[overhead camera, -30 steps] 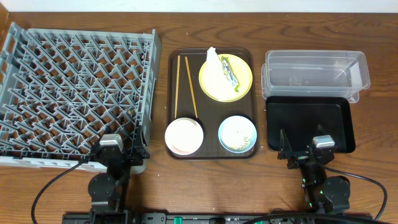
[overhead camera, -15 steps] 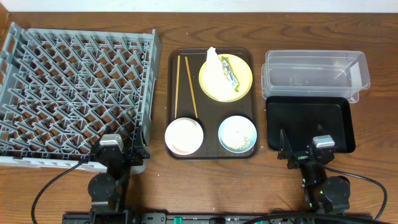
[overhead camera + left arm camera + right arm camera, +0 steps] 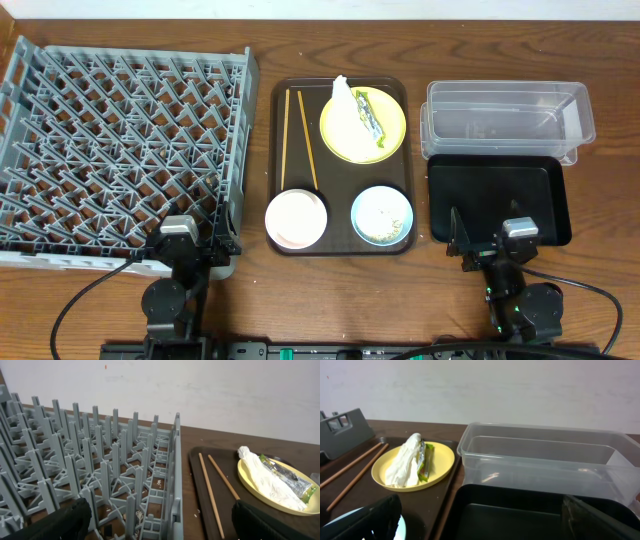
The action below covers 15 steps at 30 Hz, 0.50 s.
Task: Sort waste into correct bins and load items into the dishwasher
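Note:
The grey dish rack (image 3: 120,140) lies at the left. On the brown serving tray (image 3: 278,160) stand a yellow plate (image 3: 390,135) holding a white napkin (image 3: 343,108) and a green wrapper (image 3: 372,116), two chopsticks (image 3: 301,140), a white bowl (image 3: 296,218) and a light blue bowl (image 3: 382,214) with rice scraps. A clear container (image 3: 505,120) and a black tray (image 3: 498,195) lie at the right. My left gripper (image 3: 195,250) is open and empty at the rack's near right corner (image 3: 160,525). My right gripper (image 3: 490,250) is open and empty at the black tray's near edge (image 3: 480,525).
The rack's right wall (image 3: 176,475) stands between my left gripper's fingers, with the chopsticks (image 3: 212,490) just to its right. The plate with napkin and wrapper (image 3: 412,462) shows far left in the right wrist view. The wall runs behind the table.

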Tool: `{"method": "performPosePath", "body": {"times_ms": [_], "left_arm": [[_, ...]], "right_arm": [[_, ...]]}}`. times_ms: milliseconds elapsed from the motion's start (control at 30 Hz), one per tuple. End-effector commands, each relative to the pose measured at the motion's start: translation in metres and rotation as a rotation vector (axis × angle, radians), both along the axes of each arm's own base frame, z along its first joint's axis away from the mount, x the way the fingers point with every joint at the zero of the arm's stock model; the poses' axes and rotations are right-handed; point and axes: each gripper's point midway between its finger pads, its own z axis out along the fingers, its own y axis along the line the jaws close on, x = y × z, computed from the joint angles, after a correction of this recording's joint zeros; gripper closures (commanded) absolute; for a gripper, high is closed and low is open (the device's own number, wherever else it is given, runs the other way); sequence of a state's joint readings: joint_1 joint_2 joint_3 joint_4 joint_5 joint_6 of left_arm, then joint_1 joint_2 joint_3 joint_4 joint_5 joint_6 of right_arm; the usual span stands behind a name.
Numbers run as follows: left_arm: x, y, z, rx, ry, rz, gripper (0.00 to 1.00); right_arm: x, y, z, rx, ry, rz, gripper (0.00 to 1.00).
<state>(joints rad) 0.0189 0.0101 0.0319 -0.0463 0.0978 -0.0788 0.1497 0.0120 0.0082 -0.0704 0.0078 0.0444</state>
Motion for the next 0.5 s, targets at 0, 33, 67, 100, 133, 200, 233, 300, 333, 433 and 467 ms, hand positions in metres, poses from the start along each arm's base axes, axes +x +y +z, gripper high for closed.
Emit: {"method": "performPosePath", "body": {"times_ms": [0,33,67,100,133,200,233,300,333,433,467], "left_arm": [[0.0,0.001,-0.015,-0.005,0.035,0.006,0.07],[0.0,0.001,-0.015,-0.005,0.035,0.006,0.07],[0.0,0.001,-0.015,-0.005,0.035,0.006,0.07],[0.001,0.001,-0.014,-0.005,0.029,0.006,0.07],[0.001,0.001,-0.011,-0.005,0.018,0.006,0.07],[0.001,0.0,-0.008,-0.006,0.004,0.002,0.07],[0.001,-0.001,-0.008,-0.007,0.005,-0.007,0.07],[0.001,-0.003,-0.006,-0.008,-0.004,-0.017,0.07],[0.001,-0.004,-0.006,-0.008,-0.005,-0.021,0.07],[0.001,-0.009,-0.004,-0.011,-0.011,-0.055,0.07],[0.001,-0.012,-0.004,-0.013,-0.013,-0.069,0.07]], "right_arm": [[0.0,-0.002,-0.001,0.003,0.0,-0.011,0.01],[0.0,-0.002,-0.001,0.003,0.0,-0.011,0.01],[0.0,-0.002,-0.001,0.003,0.0,-0.011,0.01],[0.0,-0.002,0.0,0.004,-0.002,-0.011,0.01],[0.0,-0.002,0.001,0.004,-0.007,-0.011,0.01],[0.0,-0.002,0.001,0.004,-0.008,-0.011,0.01],[0.0,-0.002,0.002,0.005,-0.01,-0.011,0.01],[0.0,-0.002,0.002,0.005,-0.009,-0.01,0.01],[0.0,-0.002,0.002,0.005,-0.009,-0.01,0.01],[0.0,-0.001,0.003,0.007,-0.016,-0.001,0.01],[0.0,0.002,0.005,0.008,-0.022,0.013,0.01]]}}
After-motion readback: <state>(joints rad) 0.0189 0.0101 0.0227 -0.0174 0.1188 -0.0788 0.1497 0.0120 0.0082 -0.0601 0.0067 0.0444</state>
